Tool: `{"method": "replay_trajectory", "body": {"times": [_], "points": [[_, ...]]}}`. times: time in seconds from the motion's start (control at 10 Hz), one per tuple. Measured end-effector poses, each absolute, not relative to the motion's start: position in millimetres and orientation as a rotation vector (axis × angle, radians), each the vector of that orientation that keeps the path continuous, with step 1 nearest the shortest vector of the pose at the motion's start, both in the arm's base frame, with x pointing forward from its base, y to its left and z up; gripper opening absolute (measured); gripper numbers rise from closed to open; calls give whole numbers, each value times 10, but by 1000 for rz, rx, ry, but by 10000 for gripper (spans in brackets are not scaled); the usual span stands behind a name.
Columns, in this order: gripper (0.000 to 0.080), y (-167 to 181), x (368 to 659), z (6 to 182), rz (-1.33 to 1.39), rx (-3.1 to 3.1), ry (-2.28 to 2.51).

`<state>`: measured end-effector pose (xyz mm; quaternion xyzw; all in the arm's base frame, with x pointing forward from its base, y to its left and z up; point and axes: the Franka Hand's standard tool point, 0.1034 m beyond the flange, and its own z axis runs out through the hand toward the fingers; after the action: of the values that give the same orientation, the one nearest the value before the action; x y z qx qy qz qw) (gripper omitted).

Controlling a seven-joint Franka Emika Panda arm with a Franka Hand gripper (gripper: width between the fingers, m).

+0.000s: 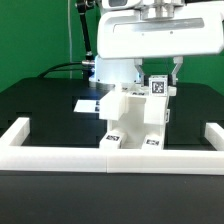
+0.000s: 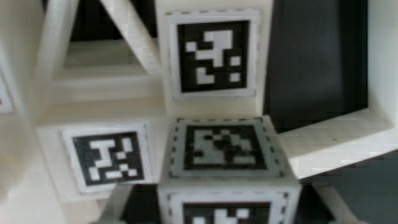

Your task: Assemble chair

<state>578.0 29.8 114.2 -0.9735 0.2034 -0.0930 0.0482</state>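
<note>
A: Where's the chair [image 1: 135,122]?

B: Half-built on the black counter [image 1: 40,105], against the low white wall [image 1: 60,153]. The hand [image 1: 160,78] is clenched on its upper tagged piece [image 2: 217,50].

A: How will it handle?

B: My guess is stiff, light plastic with smooth, somewhat slick faces. Pinch a flat slab across its thickness. No containers here.
</note>
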Motion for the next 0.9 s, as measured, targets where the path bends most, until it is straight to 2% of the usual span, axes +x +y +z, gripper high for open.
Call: {"method": "replay_trajectory", "body": {"times": [0.6, 0.7, 0.8, 0.9], "points": [[288, 353, 5778, 1134, -244, -2740, 1197], [363, 357, 5777, 1132, -243, -2736, 1205], [363, 356, 5774, 1126, -243, -2745, 1189], [539, 357, 5774, 1125, -246, -2766, 1146]]}}
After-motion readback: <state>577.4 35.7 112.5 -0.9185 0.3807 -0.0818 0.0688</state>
